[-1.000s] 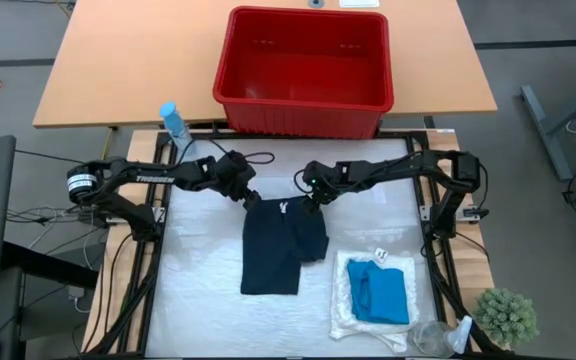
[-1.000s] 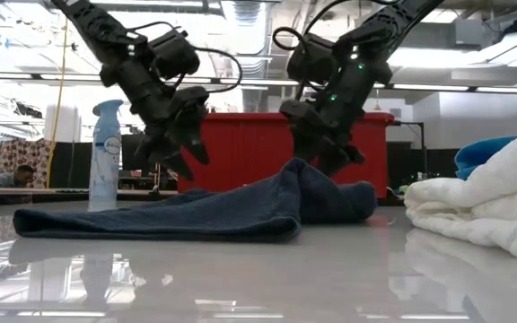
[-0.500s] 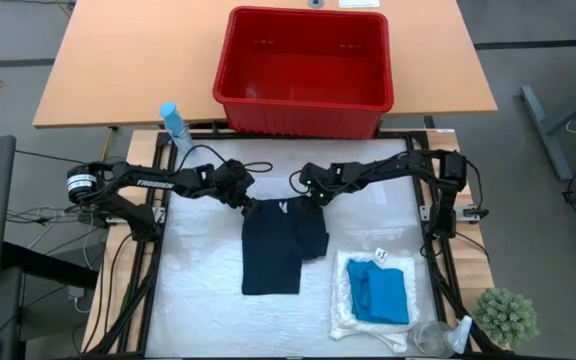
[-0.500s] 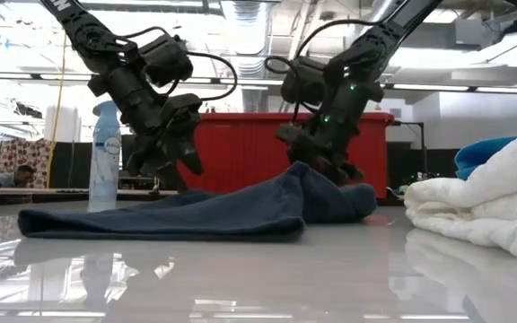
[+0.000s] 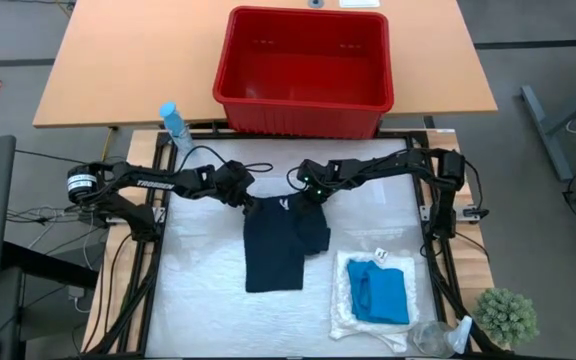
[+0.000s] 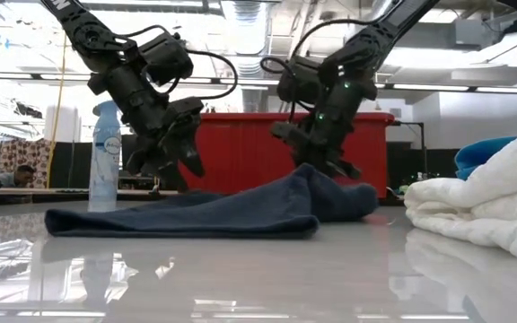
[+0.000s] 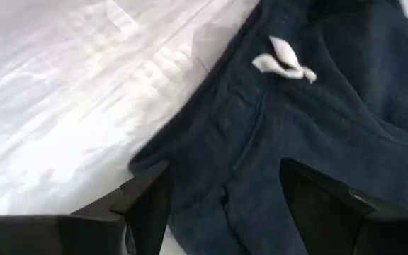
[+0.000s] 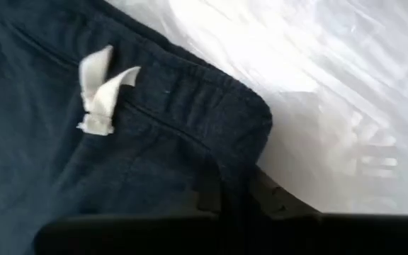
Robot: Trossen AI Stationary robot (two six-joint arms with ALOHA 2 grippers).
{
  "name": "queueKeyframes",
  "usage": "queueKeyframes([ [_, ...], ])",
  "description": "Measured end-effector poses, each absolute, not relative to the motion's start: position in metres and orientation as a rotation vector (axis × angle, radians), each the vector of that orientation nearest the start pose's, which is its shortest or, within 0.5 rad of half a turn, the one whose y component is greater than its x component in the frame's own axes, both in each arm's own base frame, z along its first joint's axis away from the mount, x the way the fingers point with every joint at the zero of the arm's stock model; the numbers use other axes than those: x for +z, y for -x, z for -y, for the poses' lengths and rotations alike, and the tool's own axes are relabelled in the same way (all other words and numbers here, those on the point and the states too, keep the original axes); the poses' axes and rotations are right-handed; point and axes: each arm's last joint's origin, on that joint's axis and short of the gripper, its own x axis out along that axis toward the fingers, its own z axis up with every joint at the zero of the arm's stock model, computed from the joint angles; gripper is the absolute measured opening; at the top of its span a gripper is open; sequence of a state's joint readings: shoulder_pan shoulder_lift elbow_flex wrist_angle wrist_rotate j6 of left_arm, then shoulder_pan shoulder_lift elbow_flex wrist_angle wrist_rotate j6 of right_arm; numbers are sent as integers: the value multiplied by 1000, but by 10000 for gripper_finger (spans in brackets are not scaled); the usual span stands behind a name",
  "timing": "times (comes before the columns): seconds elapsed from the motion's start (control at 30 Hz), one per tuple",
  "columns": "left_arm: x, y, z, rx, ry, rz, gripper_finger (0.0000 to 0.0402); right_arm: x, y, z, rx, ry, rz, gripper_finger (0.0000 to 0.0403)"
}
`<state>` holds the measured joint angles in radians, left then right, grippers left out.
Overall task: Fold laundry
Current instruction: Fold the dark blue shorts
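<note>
The dark navy garment (image 5: 273, 250) lies flat on the white table, its waistband toward the far edge. A white drawstring (image 7: 282, 62) shows at the middle of the band. My left gripper (image 5: 249, 203) is open at the waistband's left corner, with one finger (image 7: 146, 205) beside the cloth edge and the other (image 7: 321, 202) over the cloth. My right gripper (image 5: 311, 203) is shut on the waistband's right corner. The cream-white cloth (image 5: 343, 300) lies at the near right, and the turquoise garment (image 5: 380, 295) rests on top of it. My left gripper stands astride the waistband's left corner (image 7: 190, 163); whether its fingers touch the cloth I cannot tell. My right gripper pinches the waistband's right corner (image 8: 222, 159) between its two fingers, slanting down from above and from the table's right. The cloth humps up under the fingers (image 6: 305, 175), and the rest lies on the table.
A red plastic basket (image 5: 303, 70) stands on the wooden table beyond the far edge. A spray bottle (image 5: 173, 120) is at the far left corner. At the near right corner are a small plant (image 5: 508, 315) and a clear bottle (image 5: 438, 338). Bare table lies left of the dark garment.
My right gripper has come down onto the waistband's right corner and shut on it. The dark garment's free end has slid a little along the table toward the grippers.
</note>
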<state>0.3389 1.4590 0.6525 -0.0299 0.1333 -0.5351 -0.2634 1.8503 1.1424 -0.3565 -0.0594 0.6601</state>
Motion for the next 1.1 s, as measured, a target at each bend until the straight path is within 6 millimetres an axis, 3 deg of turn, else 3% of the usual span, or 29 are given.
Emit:
queueKeyframes([
  [0.63, 158, -252, -88, 550, 682, -736, 247, 209, -374, 100, -564, -713, -906, 44],
  [0.8, 164, -259, -87, 465, 703, -655, 244, 220, -379, 102, -545, -692, -875, 45],
  [1.1, 124, -273, -84, 439, 730, -775, 179, 226, -383, 103, -546, -712, -838, 45],
])
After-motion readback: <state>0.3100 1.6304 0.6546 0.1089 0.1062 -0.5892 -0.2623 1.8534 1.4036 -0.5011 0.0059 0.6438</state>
